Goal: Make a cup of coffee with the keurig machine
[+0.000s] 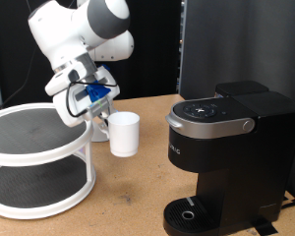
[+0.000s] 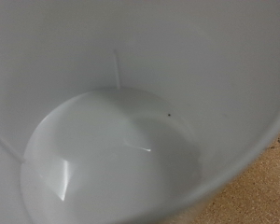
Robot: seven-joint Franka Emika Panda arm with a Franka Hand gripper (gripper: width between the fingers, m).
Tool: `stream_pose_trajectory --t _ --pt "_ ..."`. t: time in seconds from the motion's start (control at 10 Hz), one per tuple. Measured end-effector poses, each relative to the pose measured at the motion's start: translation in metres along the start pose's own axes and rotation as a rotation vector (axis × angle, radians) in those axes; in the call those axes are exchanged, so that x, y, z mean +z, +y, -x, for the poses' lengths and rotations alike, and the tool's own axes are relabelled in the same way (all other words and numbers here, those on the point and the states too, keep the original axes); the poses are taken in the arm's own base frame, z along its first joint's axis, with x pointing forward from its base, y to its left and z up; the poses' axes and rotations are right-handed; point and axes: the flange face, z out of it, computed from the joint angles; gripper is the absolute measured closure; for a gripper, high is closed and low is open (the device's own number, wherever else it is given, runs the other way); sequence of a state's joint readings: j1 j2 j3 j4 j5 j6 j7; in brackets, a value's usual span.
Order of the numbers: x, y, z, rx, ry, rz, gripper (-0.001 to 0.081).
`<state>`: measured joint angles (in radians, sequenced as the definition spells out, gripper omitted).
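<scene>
The cup [image 1: 123, 134] was held upright in the gripper above the worktop [image 1: 138, 187], just beside the white two-tier stand [image 1: 39, 157] at the exterior view's left and well apart from the coffee machine [image 1: 226, 157] at the right. The gripper [image 1: 96, 106] was at the cup's left rim, where the handle would be. The jaws were pressed together on the cup. The wrist view was filled with the cup's white inside [image 2: 121, 140], empty and dry, with a strip of the worktop showing past its rim. The machine's lid appeared shut and its round drip tray [image 1: 192, 213] stood bare, so the cup had not yet been brought over. To do this step well, the grip probably needed to stay firmly on the rim or handle, since glazed ceramic is likely slippery. The cup should be kept level and clear of the stand's edge.
</scene>
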<state>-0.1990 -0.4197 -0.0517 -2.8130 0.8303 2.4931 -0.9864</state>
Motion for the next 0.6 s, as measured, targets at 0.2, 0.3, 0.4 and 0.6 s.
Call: stream_pose_trajectory --t 0.2,0.3,0.4,0.6 --pt "0.016 0.000 0.002 0.001 0.002 0.003 0.0738" --pt "0.024 0.000 0.003 0.001 0.004 0.003 0.0738" --pt "0.031 0.000 0.004 0.000 0.007 0.005 0.0738" --pt "0.047 0.000 0.007 0.007 0.007 0.016 0.0738"
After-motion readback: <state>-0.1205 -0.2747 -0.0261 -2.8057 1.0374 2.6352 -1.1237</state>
